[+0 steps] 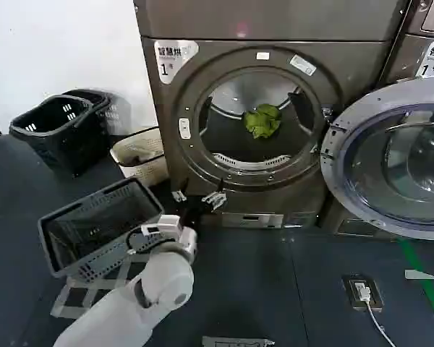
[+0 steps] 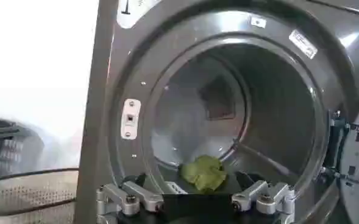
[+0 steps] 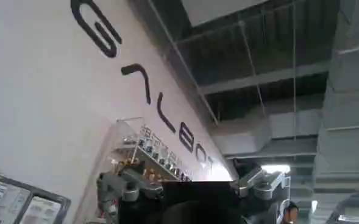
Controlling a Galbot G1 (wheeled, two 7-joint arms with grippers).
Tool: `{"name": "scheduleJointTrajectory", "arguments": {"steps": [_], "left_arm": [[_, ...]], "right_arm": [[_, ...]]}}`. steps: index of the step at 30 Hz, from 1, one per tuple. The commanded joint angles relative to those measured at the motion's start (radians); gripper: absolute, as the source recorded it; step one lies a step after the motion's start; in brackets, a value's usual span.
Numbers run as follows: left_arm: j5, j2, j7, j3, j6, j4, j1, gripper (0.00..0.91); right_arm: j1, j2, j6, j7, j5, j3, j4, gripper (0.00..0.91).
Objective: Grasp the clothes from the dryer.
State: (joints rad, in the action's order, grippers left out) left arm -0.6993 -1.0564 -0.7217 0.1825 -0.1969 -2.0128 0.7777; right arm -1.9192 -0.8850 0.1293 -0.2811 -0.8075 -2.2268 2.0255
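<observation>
The dryer (image 1: 166, 130) is a bronze-grey front loader with a white "1" label, and its round door (image 1: 390, 159) is swung open to the right. The clothes (image 1: 262, 121), a small yellow-green lump, lie on the drum floor well behind the front lip. My left gripper (image 1: 197, 199) hangs open just below and in front of the drum opening, holding nothing. In the left wrist view the clothes (image 2: 203, 173) sit straight ahead between the spread fingers of that gripper (image 2: 191, 182), still apart from them. My right gripper (image 3: 194, 195) is parked, pointing up at a wall and ceiling, links spread.
A grey mesh basket (image 1: 101, 224) stands on the floor beside my left arm. Two black baskets (image 1: 58, 126) and a beige one (image 1: 141, 155) sit left of the dryer. A second machine (image 1: 427, 50) stands at the right. A floor socket (image 1: 363, 291) lies on the dark floor.
</observation>
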Motion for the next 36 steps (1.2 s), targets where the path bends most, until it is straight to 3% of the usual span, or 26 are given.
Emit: {"name": "scheduleJointTrajectory", "arguments": {"steps": [1,5,36], "left_arm": [[0.002,0.001,0.002,-0.001,-0.002,0.005,0.002,0.907],[0.005,0.001,0.003,-0.001,-0.001,0.005,0.004,0.907],[-0.005,-0.011,-0.012,0.006,0.006,0.023,-0.011,0.907]], "right_arm": [[-0.002,-0.002,-0.019,0.013,0.001,-0.003,0.002,0.907],[-0.003,-0.006,-0.017,0.041,0.01,0.003,0.006,0.907],[-0.007,0.008,-0.032,0.052,0.001,-0.014,-0.007,0.907]]}}
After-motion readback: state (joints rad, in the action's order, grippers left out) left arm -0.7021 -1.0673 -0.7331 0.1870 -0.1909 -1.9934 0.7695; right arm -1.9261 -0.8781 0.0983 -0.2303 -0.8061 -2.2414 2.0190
